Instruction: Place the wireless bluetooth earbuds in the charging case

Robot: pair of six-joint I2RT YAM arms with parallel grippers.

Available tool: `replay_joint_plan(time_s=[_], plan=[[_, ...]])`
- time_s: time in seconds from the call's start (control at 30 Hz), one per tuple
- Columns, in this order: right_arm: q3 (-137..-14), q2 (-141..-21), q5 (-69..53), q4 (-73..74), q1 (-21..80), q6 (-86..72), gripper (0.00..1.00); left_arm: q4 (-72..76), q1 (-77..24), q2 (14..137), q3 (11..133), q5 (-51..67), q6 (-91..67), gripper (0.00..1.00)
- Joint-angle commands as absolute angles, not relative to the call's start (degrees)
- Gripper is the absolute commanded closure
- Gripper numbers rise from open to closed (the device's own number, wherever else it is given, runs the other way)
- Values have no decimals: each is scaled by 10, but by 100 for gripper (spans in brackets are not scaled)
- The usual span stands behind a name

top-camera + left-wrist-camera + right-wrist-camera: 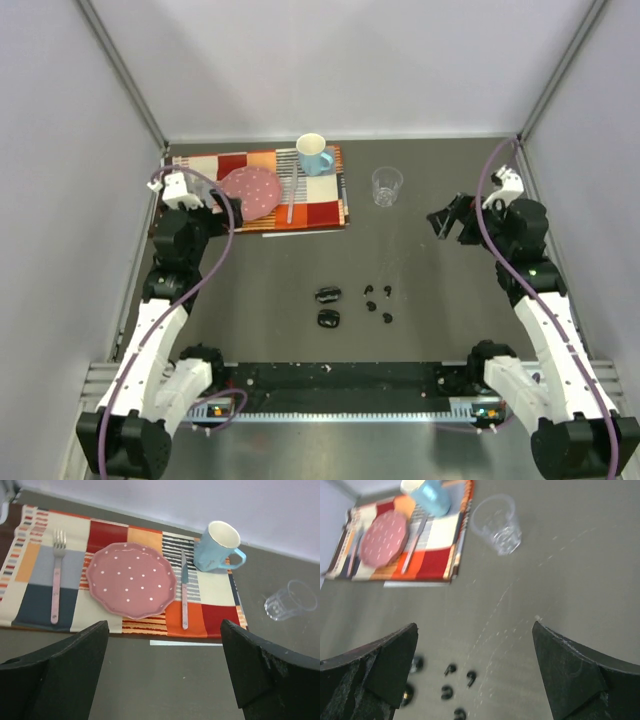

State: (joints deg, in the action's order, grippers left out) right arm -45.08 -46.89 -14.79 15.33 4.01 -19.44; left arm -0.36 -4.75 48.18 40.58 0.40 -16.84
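Note:
Several tiny black earbuds [377, 302] lie loose on the dark table at its centre. They also show blurred low in the right wrist view, earbuds [454, 685]. Left of them sit two black oval charging cases [328, 306], one behind the other; in the right wrist view the cases [416, 664] are partly hidden by a finger. My right gripper [450, 218] [474, 627] hangs open and empty above bare table, right of and beyond the earbuds. My left gripper [207, 201] [164, 630] is open and empty by the placemat's near edge, far from the earbuds.
A patchwork placemat [325, 205] at the back holds a pink dotted plate [131, 579], a fork [56, 575], a knife [184, 592] and a blue mug [313, 154]. A clear plastic cup [387, 185] stands to the mat's right. Grey walls enclose the table.

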Motion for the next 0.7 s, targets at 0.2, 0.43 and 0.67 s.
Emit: replay_joint_plan(time_s=[0.2,0.43,0.67], plan=[[-488,-454,-240,249,129,-72,1,-138,-46,461,447,25,-276,1],[-535,-498,-195,323,199,-18,5,-128,-47,467,447,211,-183,1],[-529,-512,-102,332,348,81,7,-132,-63,443,410,183,-159,1]])
